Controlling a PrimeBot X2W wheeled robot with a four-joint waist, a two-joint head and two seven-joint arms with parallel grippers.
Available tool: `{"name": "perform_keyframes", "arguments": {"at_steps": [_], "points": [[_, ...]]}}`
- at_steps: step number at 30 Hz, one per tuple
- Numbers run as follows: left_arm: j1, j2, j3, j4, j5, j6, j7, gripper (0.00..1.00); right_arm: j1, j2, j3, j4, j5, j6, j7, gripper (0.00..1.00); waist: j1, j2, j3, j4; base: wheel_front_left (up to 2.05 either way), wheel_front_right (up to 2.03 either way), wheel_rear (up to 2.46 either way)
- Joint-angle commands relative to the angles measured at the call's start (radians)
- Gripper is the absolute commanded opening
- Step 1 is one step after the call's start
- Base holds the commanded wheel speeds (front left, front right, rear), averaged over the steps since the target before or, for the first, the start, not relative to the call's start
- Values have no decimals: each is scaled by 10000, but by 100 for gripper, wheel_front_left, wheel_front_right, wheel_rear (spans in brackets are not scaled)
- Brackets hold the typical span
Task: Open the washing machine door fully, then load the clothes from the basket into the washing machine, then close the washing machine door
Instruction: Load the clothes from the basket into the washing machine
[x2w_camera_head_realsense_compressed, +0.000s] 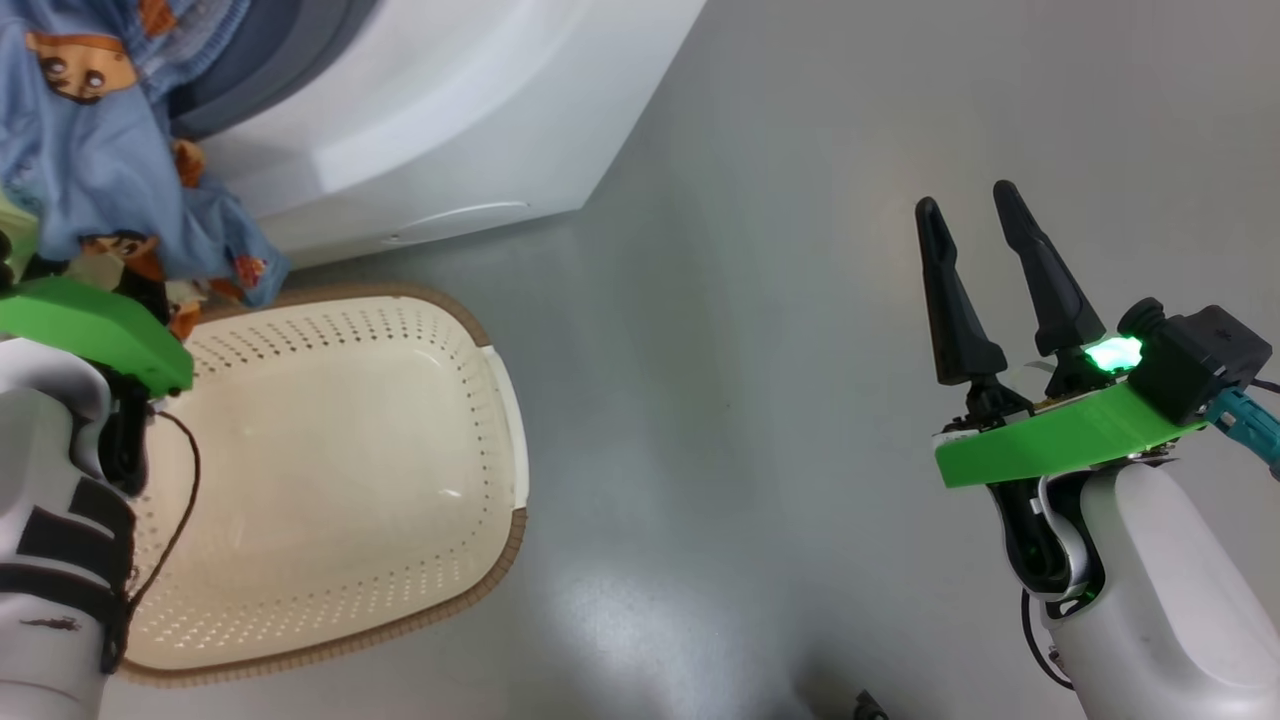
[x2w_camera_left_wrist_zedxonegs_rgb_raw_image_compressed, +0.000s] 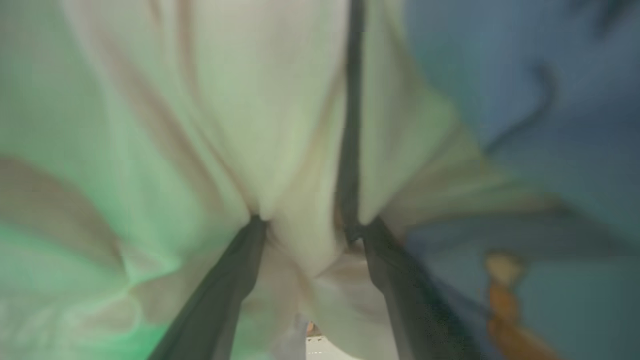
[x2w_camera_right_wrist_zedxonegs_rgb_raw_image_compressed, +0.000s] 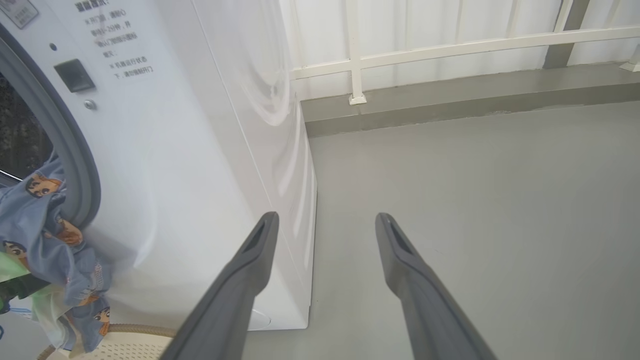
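The clothes (x2w_camera_head_realsense_compressed: 90, 150), light blue with orange-brown bears, hang from the grey gasket (x2w_camera_right_wrist_zedxonegs_rgb_raw_image_compressed: 75, 165) of the washing machine (x2w_camera_head_realsense_compressed: 450, 110) down over my left arm's green mount (x2w_camera_head_realsense_compressed: 90, 330). In the left wrist view, cream cloth (x2w_camera_left_wrist_zedxonegs_rgb_raw_image_compressed: 225, 100) and blue fabric (x2w_camera_left_wrist_zedxonegs_rgb_raw_image_compressed: 550, 100) drape over my left gripper (x2w_camera_left_wrist_zedxonegs_rgb_raw_image_compressed: 307, 225), hiding its fingertips; the fingers stand apart, open, with cloth bunched between them. The basket (x2w_camera_head_realsense_compressed: 510, 560) sits on the floor below, with nothing inside. My right gripper (x2w_camera_head_realsense_compressed: 967, 200) hovers open over bare floor to the right, holding nothing. The washing machine door is out of view.
Grey floor (x2w_camera_head_realsense_compressed: 750, 400) stretches right of the basket and machine. In the right wrist view a raised grey ledge (x2w_camera_right_wrist_zedxonegs_rgb_raw_image_compressed: 475, 100) with a white railing (x2w_camera_right_wrist_zedxonegs_rgb_raw_image_compressed: 355, 60) runs behind the machine's right side. A small dark object (x2w_camera_head_realsense_compressed: 865, 705) lies at the bottom edge.
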Motion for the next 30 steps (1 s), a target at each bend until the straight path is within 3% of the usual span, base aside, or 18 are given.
{"name": "perform_keyframes", "arguments": {"at_steps": [1,4,5,6,19,25,30], "points": [[-411,513,186,-42,-60,-34,-192,100,44,1,90,-246,-71,56,-80,100,0,0,54,-61,0,0,0],[-495,516,166,78,-87,-34,-285,100,37,29,76,-234,-80,56,-80,100,0,0,60,-66,0,0,0],[-523,497,143,101,-111,-34,-323,47,35,40,63,-229,-87,56,-80,100,0,0,57,-57,0,0,0],[-536,472,112,83,-138,-34,-366,0,37,48,46,-222,-96,56,-80,100,0,0,46,-39,0,0,0],[487,164,-840,-765,-733,-34,-587,0,39,-83,118,42,1,56,-80,100,0,0,-828,460,0,0,0],[1119,253,-1354,-1747,-1045,-34,-616,0,156,-214,164,238,128,56,-80,100,0,0,-1393,757,0,0,0],[1386,429,-1197,-2957,-1125,-34,-620,0,261,-311,172,352,208,56,-80,100,0,0,-1678,971,0,0,0]]}}
